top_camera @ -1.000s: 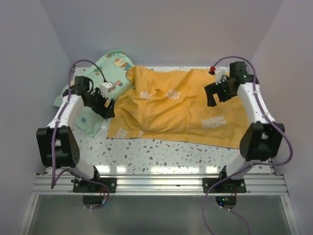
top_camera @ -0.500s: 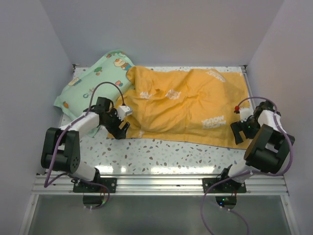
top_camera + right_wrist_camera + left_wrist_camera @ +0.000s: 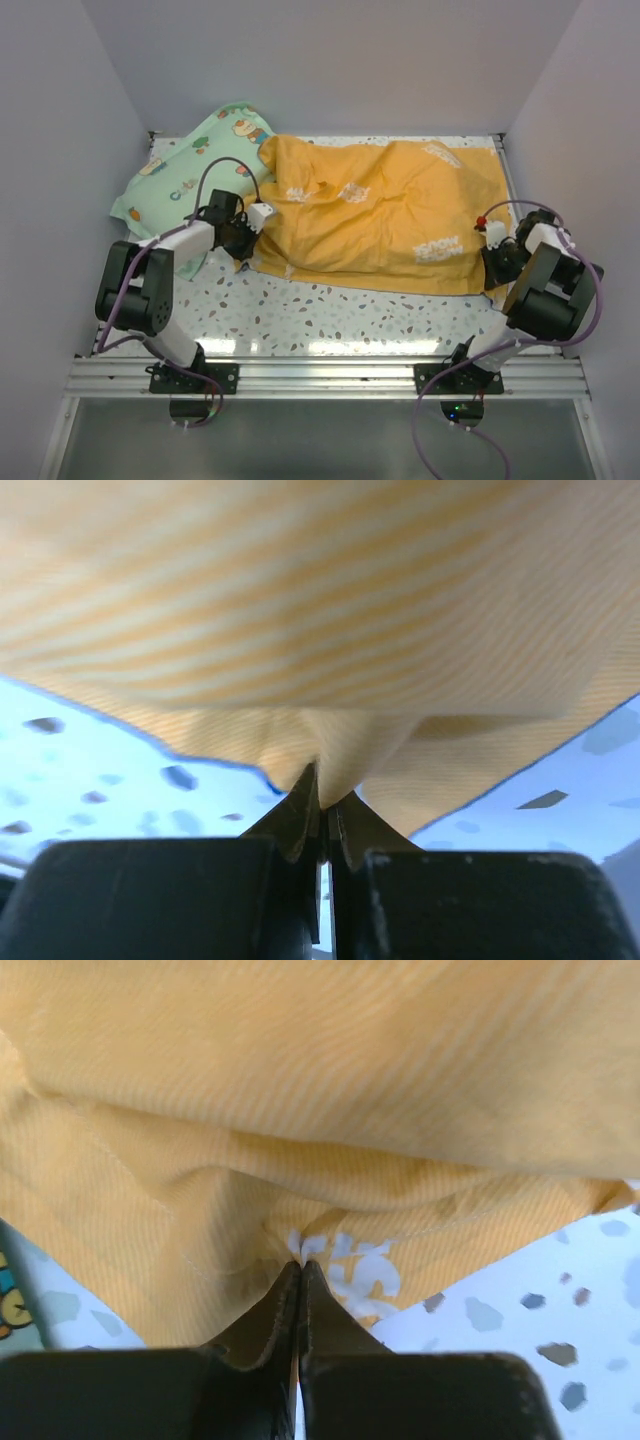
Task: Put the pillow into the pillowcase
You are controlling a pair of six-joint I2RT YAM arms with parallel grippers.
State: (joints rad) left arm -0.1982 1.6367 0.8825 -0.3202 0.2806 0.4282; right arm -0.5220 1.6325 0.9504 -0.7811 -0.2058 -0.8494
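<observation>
A thin orange-yellow cloth pillowcase (image 3: 380, 215) lies limp across the speckled table's (image 3: 330, 310) middle. Left fingers (image 3: 272, 1315) pinch tight on its near-left corner, right fingers (image 3: 292, 825) on its near-right hem. Light, floppy cloth: hems likely grip best. Mint-green pillow at the far left.

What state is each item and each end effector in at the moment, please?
pillowcase: spread out, orange side up, rumpled.
left end effector: shut, pinching the pillowcase's near-left edge.
right end effector: shut, pinching the pillowcase's near-right corner.
mint-green pillow: lying flat at the far left.
</observation>
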